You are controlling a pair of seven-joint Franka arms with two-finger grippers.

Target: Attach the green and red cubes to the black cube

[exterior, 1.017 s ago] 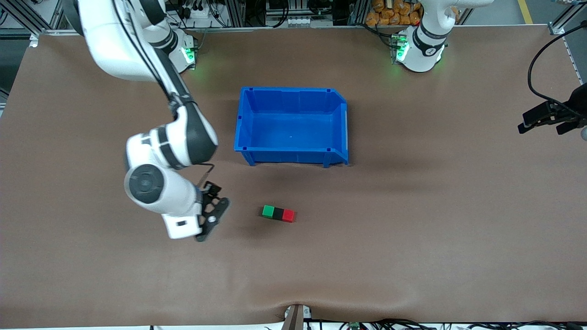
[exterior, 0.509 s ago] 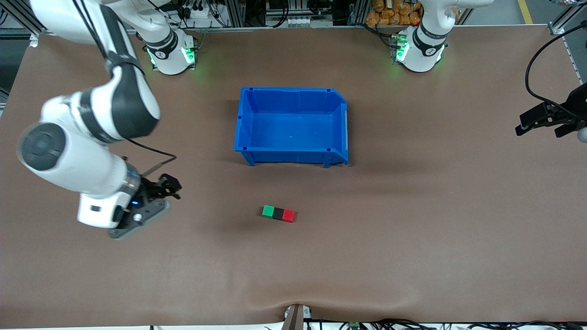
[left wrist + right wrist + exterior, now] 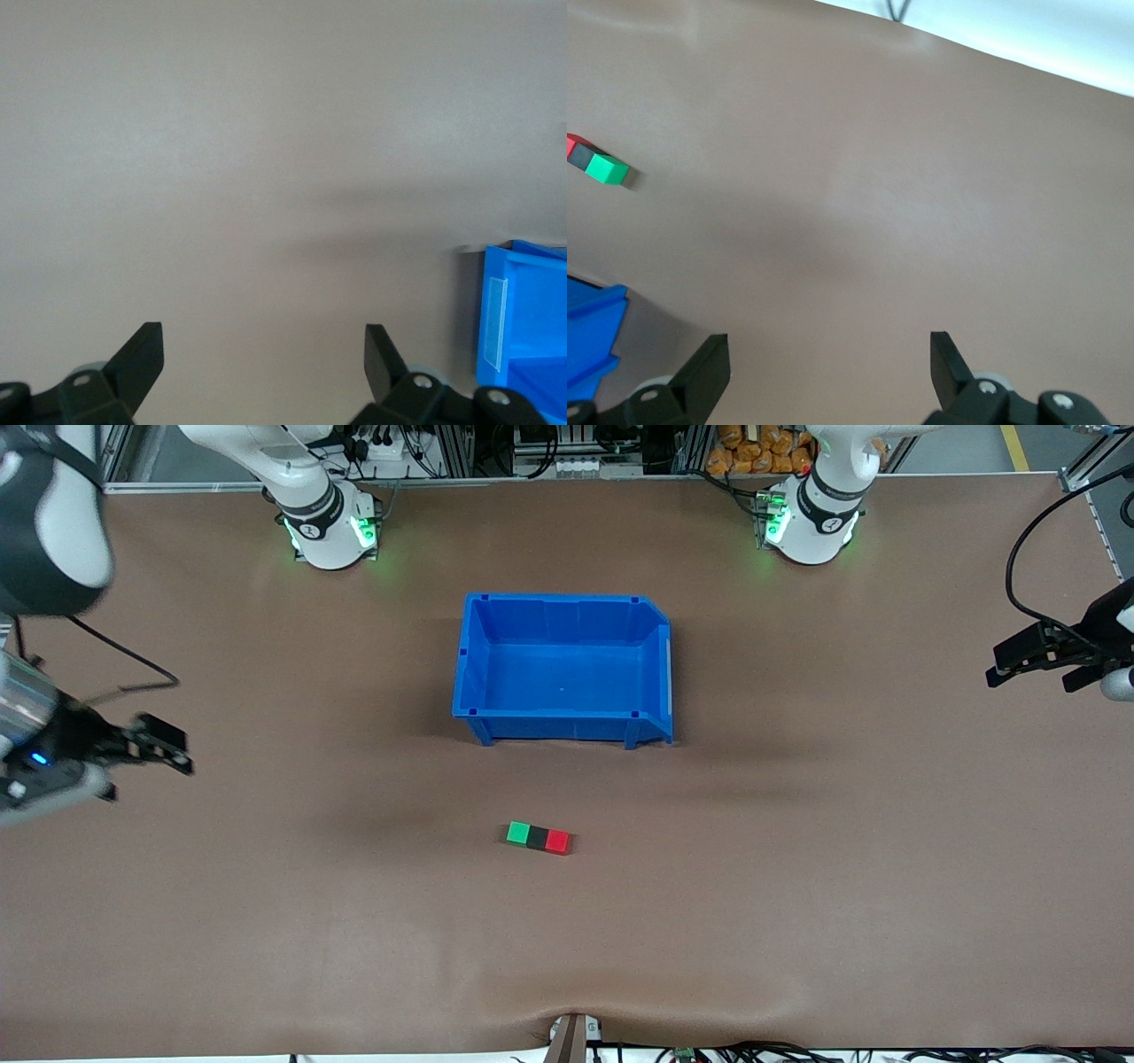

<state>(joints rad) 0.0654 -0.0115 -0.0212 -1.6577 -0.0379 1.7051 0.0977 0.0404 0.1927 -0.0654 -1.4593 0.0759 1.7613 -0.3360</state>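
Note:
The green cube (image 3: 518,833), black cube (image 3: 538,836) and red cube (image 3: 557,841) lie touching in one short row on the brown table, black in the middle, nearer to the front camera than the blue bin (image 3: 563,664). The right wrist view shows the same row, with the green cube (image 3: 607,168) and black cube (image 3: 583,157) in sight. My right gripper (image 3: 173,746) hangs open and empty over bare table at the right arm's end, well away from the cubes. My left gripper (image 3: 1029,673) hangs open and empty over the left arm's end.
The blue bin (image 3: 523,319) stands empty mid-table between the arm bases and the cube row. A black cable (image 3: 1028,540) loops to the left gripper. The table's front edge has a small fixture (image 3: 571,1036) at its middle.
The right arm has swung away from beside the cube row toward its own end of the table. The left gripper has drifted slightly. The cubes have not moved.

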